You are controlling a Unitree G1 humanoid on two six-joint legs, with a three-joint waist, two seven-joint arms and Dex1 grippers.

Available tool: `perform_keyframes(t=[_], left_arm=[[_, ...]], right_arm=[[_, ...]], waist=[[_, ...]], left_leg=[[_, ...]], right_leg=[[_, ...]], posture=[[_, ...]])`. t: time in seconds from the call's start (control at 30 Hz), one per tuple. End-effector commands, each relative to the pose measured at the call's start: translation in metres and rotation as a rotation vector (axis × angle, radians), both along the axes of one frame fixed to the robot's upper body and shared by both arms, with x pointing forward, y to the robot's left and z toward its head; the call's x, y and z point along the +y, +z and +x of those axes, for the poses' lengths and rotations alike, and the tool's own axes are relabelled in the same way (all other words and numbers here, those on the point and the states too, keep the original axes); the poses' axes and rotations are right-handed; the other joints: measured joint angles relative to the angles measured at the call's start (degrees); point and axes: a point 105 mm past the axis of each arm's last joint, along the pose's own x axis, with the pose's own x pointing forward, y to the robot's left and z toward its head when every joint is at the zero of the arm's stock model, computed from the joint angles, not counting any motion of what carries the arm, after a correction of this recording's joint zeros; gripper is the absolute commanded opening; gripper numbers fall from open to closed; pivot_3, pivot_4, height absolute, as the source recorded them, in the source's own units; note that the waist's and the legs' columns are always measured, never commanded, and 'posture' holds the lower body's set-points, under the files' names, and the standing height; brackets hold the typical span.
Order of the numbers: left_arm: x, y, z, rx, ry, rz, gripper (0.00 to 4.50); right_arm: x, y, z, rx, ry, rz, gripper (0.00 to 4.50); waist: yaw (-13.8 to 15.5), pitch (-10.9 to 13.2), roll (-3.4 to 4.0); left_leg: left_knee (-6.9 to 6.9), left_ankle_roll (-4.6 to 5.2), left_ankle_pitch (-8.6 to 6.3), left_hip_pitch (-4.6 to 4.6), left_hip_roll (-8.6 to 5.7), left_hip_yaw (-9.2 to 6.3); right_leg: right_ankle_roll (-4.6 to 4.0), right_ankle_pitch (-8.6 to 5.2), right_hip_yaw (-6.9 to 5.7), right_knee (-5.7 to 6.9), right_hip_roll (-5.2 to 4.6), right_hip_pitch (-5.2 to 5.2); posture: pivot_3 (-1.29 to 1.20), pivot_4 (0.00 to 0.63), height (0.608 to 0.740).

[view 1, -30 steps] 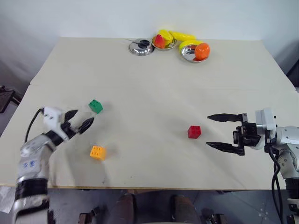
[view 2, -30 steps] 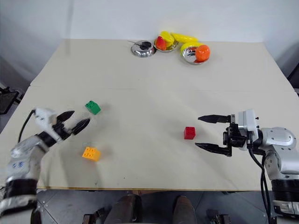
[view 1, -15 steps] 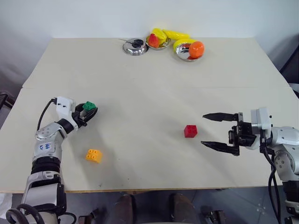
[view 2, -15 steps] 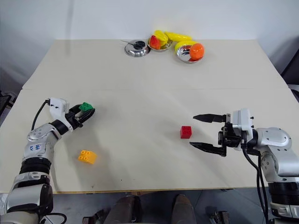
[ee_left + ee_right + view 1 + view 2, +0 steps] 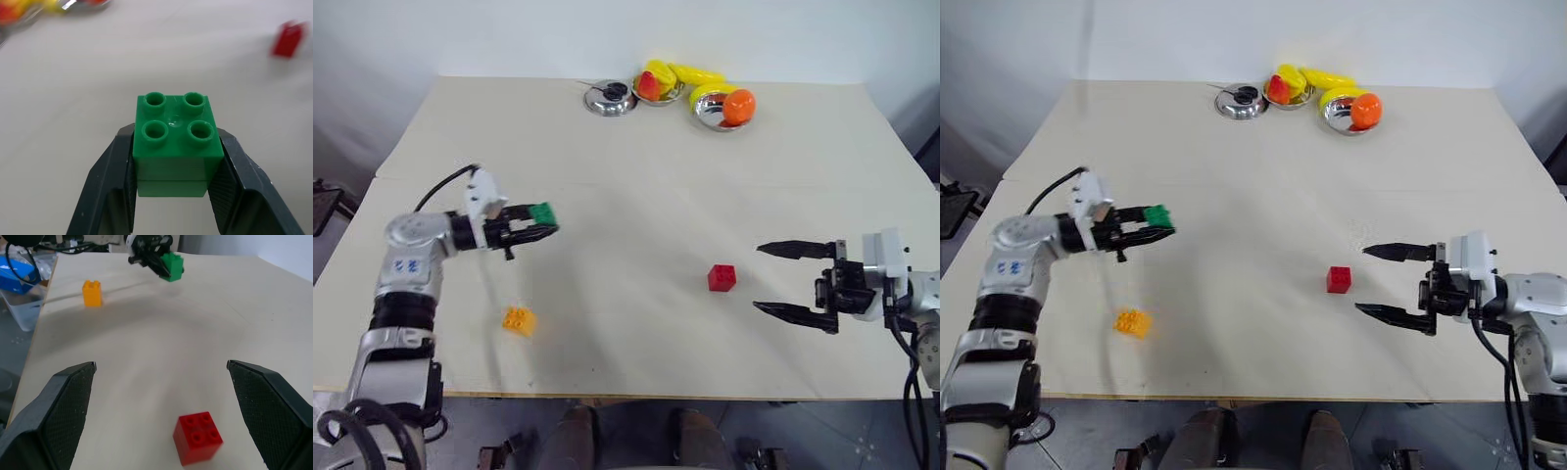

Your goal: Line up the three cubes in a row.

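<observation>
Left gripper [image 5: 540,227] clamped on green cube [image 5: 177,139], studs up, both black fingers [image 5: 110,188] pressed flat against opposite side faces. Held clear above the table [image 5: 636,166], well to the left of the red cube [image 5: 722,277].

Red cube resting on the table, studs up; taken as the landmark here. Right gripper [image 5: 795,281] just to the right of the red cube, jaws spread wide and holding nothing, pointing toward the cube without touching it. From the right wrist view, red cube sits between the two spread fingers [image 5: 61,404] but ahead of their tips.

Orange-yellow cube [image 5: 519,320] on the table, far left of the red cube and nearer the front edge; below the held green cube and apart from the left gripper.

Count of cubes: three, one green, one red, one orange-yellow. Two on the table, one in the grip. Not lined up.

Far back from the red cube, at the table's rear edge: three steel bowls [image 5: 608,102] in a cluster. Yellow fruit [image 5: 695,74], a red piece [image 5: 647,87] and one orange fruit [image 5: 738,106] in or beside them.
</observation>
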Motion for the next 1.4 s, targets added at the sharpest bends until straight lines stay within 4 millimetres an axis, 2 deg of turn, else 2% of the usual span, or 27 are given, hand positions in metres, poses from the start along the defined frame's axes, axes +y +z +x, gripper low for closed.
perform_keyframes(t=[0.03,0.1,0.27,0.57,0.7,0.97,1.1,1.23,1.3,1.4], left_arm=[[-0.06,0.005,-0.016,-0.006,-0.204,0.058,1.52],[-0.077,0.002,-0.019,0.012,-0.233,0.081,1.52],[-0.103,-0.021,-0.019,0.048,-0.239,0.19,1.52],[-0.128,-0.04,-0.017,0.103,-0.202,0.277,1.52],[-0.133,-0.047,-0.022,0.109,-0.234,0.293,1.52],[-0.132,-0.056,-0.03,0.109,-0.295,0.34,1.52],[-0.128,-0.065,-0.027,0.117,-0.281,0.366,1.52],[-0.128,-0.063,-0.022,0.117,-0.252,0.35,1.52],[-0.129,-0.061,-0.019,0.116,-0.236,0.329,2.24],[-0.13,-0.061,-0.018,0.122,-0.224,0.321,3.07]], right_arm=[[-0.009,0.013,-0.007,-0.039,-0.028,-0.015,4.5],[-0.012,0.012,-0.01,-0.036,-0.04,-0.018,4.5],[-0.013,0.011,-0.015,-0.033,-0.054,-0.02,4.5],[-0.01,0.011,-0.018,-0.035,-0.066,-0.007,4.5],[-0.007,0.01,-0.018,-0.037,-0.068,0.003,4.5],[-0.008,0.009,-0.02,-0.036,-0.072,0.003,4.5],[-0.007,0.009,-0.02,-0.04,-0.075,0.004,4.5],[-0.007,0.009,-0.02,-0.042,-0.077,0.006,4.5],[-0.006,0.009,-0.02,-0.043,-0.078,0.007,4.5],[-0.005,0.009,-0.02,-0.044,-0.079,0.009,4.5]], waist=[[0.18,0.0,0.0],[-0.25,0.01,-0.02],[-1.48,0.02,0.01],[-0.55,0.03,-0.01],[-0.67,0.03,-0.02],[-0.72,0.03,-0.01],[-0.69,0.03,-0.01],[-0.69,0.03,-0.01],[-0.62,0.03,-0.01],[-0.67,0.03,-0.01]], left_leg=[[0.06,0.04,-0.02,-0.02,0.0,0.01],[0.18,0.1,-0.06,-0.07,0.0,0.02],[0.02,0.09,-0.06,0.04,0.02,0.07],[0.22,0.11,-0.07,-0.08,0.0,0.03],[0.21,0.11,-0.07,-0.07,0.01,0.03],[0.21,0.11,-0.07,-0.07,0.01,0.02],[0.22,0.11,-0.07,-0.07,0.01,0.03],[0.22,0.11,-0.07,-0.07,0.0,0.02],[0.22,0.11,-0.07,-0.07,0.0,0.02],[0.24,0.11,-0.07,-0.07,0.01,0.02]], right_leg=[[0.02,0.01,0.0,-0.01,0.0,0.01],[0.05,0.03,0.02,-0.01,0.0,0.01],[0.05,0.02,0.05,-0.01,0.01,-0.02],[0.08,0.05,0.07,-0.04,0.01,-0.01],[0.09,0.05,0.07,-0.04,0.01,-0.01],[0.08,0.05,0.07,-0.05,0.01,-0.01],[0.08,0.05,0.07,-0.05,0.01,-0.01],[0.08,0.05,0.07,-0.05,0.01,0.0],[0.08,0.05,0.07,-0.04,0.01,0.0],[0.08,0.05,0.07,-0.03,0.01,0.0]], posture=[[0.0,0.15,0.74],[0.0,0.15,0.74],[0.0,0.15,0.74],[0.0,0.15,0.74],[0.0,0.15,0.74],[0.0,0.15,0.74],[0.0,0.15,0.74],[0.0,0.15,0.74],[0.0,0.15,0.74],[0.0,0.15,0.74]])
